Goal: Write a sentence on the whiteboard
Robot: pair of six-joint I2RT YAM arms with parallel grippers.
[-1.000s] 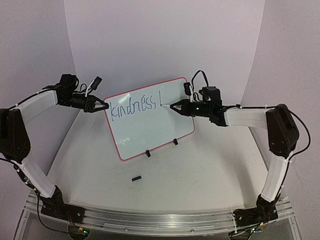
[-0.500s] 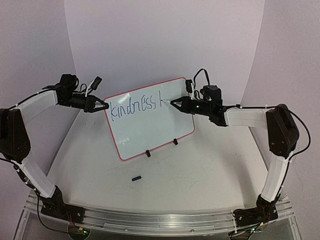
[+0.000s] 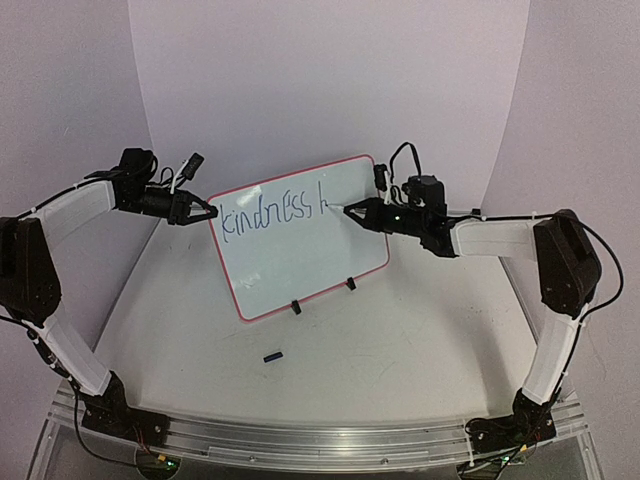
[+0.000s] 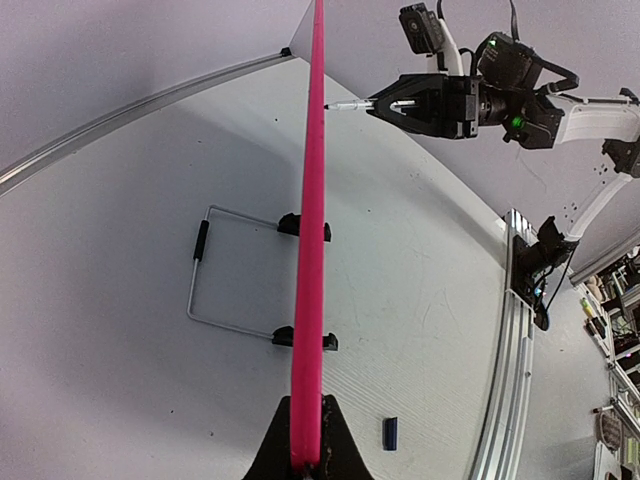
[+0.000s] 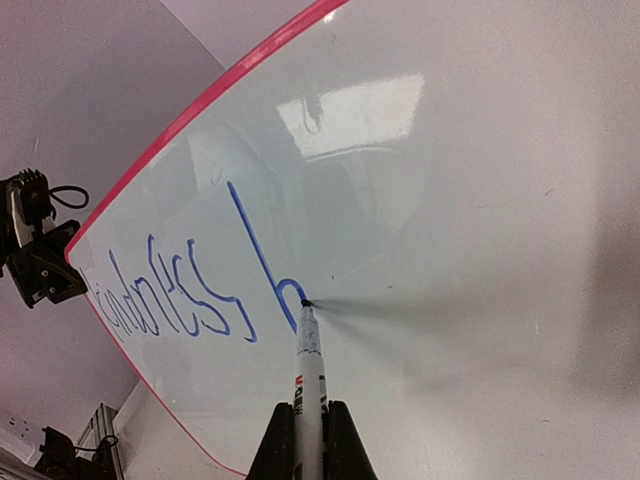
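The whiteboard (image 3: 300, 250), white with a red rim, stands tilted on two black feet mid-table. Blue letters of the sentence (image 3: 265, 217) read "kindness" with a partly drawn "b" after them (image 5: 270, 265). My left gripper (image 3: 207, 213) is shut on the board's left edge; the left wrist view shows the red rim (image 4: 310, 300) edge-on between the jaws (image 4: 305, 455). My right gripper (image 3: 358, 212) is shut on a white marker pen (image 5: 309, 385), whose tip touches the board at the curve of the "b".
A small dark-blue pen cap (image 3: 272, 355) lies on the table in front of the board, also seen as the cap (image 4: 391, 431). A wire stand (image 4: 215, 280) props the board from behind. White walls curve round the back and sides.
The right gripper has carried the pen a little down and right on the board, turning the lone upright stroke after "kindness" into the start of a "b". The left gripper has not moved.
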